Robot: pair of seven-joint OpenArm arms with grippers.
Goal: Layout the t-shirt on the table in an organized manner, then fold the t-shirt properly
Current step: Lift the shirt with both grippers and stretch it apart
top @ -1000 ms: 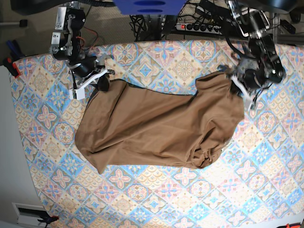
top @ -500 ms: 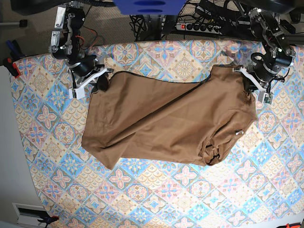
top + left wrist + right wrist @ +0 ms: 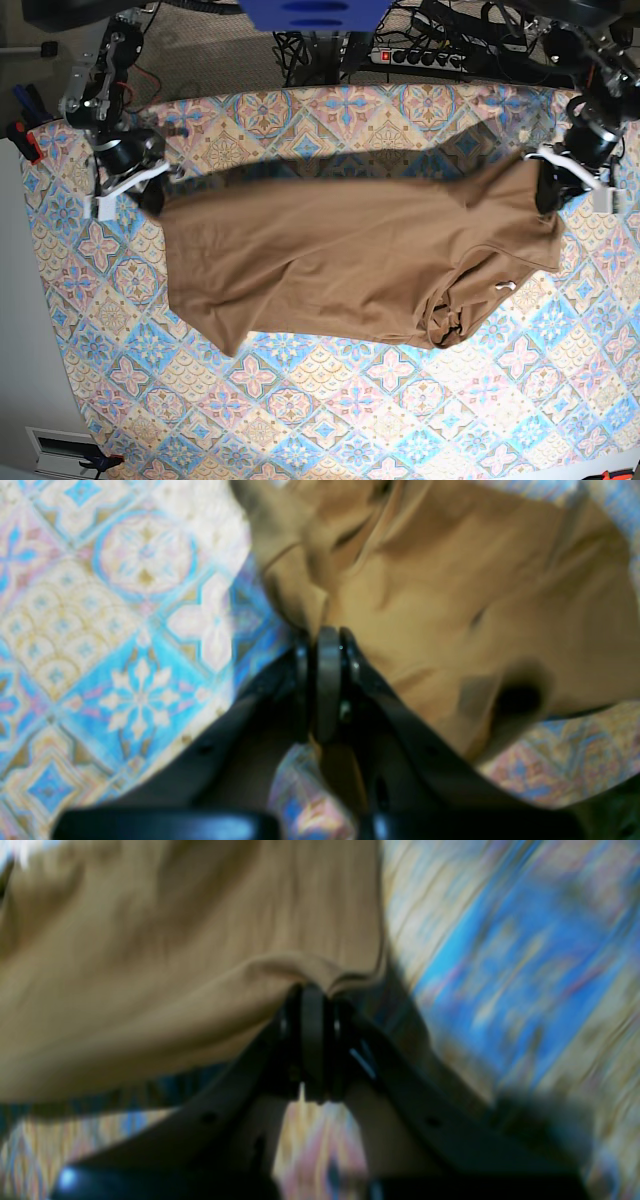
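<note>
The tan-brown t-shirt [image 3: 340,260] is stretched wide across the table [image 3: 300,400], its upper edge pulled taut between both grippers and casting a shadow on the cloth behind it. On the right of the base view, my left gripper [image 3: 548,192] is shut on one corner of the fabric. At the left, my right gripper [image 3: 150,196] is shut on the other corner. The left wrist view shows the left gripper [image 3: 327,636] pinching bunched t-shirt [image 3: 475,605]. The blurred right wrist view shows the right gripper [image 3: 312,990] clamped on the t-shirt [image 3: 150,965] edge. A small white tag [image 3: 503,287] shows near a bunched fold.
Behind the table's far edge lie a power strip [image 3: 425,57] and tangled cables. A blue part [image 3: 310,12] hangs at top centre. A red clamp [image 3: 25,142] sits at the table's left edge. Patterned cloth shows below the shirt.
Both grippers have moved outward, away from each other, pulling the shirt's upper edge straight and spreading it wider. The sagging fold in the middle has flattened.
</note>
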